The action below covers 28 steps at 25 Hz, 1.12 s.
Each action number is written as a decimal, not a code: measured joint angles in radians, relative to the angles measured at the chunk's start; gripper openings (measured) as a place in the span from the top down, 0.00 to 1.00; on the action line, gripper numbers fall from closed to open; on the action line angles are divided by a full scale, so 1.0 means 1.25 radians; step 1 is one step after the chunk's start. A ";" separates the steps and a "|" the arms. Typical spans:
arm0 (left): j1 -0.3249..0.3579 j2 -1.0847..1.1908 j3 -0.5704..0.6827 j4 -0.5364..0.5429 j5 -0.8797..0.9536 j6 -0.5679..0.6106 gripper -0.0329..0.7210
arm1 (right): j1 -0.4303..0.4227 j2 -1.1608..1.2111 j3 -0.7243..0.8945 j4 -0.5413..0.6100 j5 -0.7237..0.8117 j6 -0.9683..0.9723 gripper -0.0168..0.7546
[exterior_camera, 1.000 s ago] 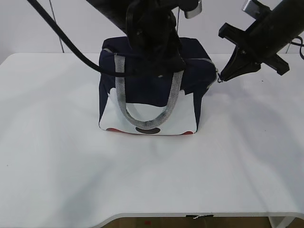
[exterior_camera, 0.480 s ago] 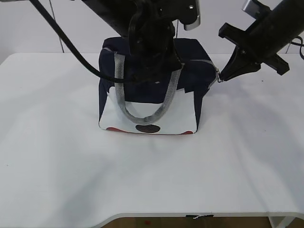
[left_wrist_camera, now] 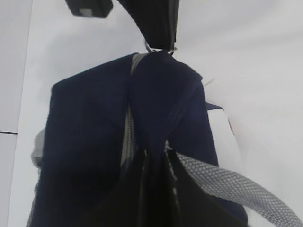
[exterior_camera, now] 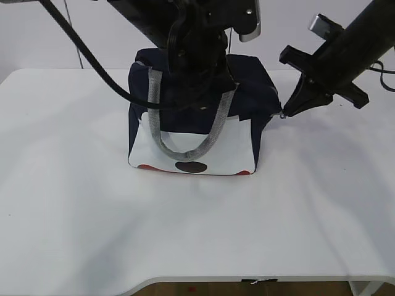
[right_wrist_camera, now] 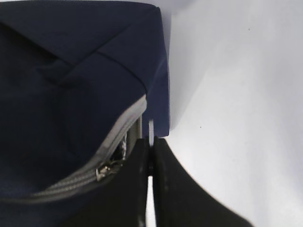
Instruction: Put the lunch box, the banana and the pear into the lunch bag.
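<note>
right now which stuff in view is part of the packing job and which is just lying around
Part of the job:
- lunch bag, standing on the table
- left gripper, shut on the top of the lunch bag
- right gripper, shut on the ring pull at its corner

Lying about:
- nothing else; only the bare white table

No readable text, label, brand or number shows in any view

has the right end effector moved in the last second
Yes. In the exterior view the right end effector has dropped slightly, ending lower against the lunch bag's right corner, shut on the zipper pull there.
</note>
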 joint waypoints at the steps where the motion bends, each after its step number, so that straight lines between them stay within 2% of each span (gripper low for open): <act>1: 0.000 0.000 0.000 0.006 0.000 0.000 0.93 | 0.000 0.003 0.000 0.000 -0.006 0.000 0.97; 7: 0.002 -0.003 0.000 0.033 -0.001 -0.006 0.93 | 0.000 0.019 0.000 -0.007 -0.038 0.000 0.97; 13: 0.038 -0.019 0.000 0.042 0.003 -0.036 0.93 | -0.010 0.035 0.000 -0.008 -0.051 0.000 0.97; 16: 0.053 -0.027 0.000 0.044 0.003 -0.040 0.93 | -0.010 0.048 0.000 0.009 -0.055 0.000 0.97; 28: 0.053 -0.031 0.000 0.049 0.005 -0.042 0.93 | -0.010 0.102 -0.001 0.082 -0.078 -0.072 0.97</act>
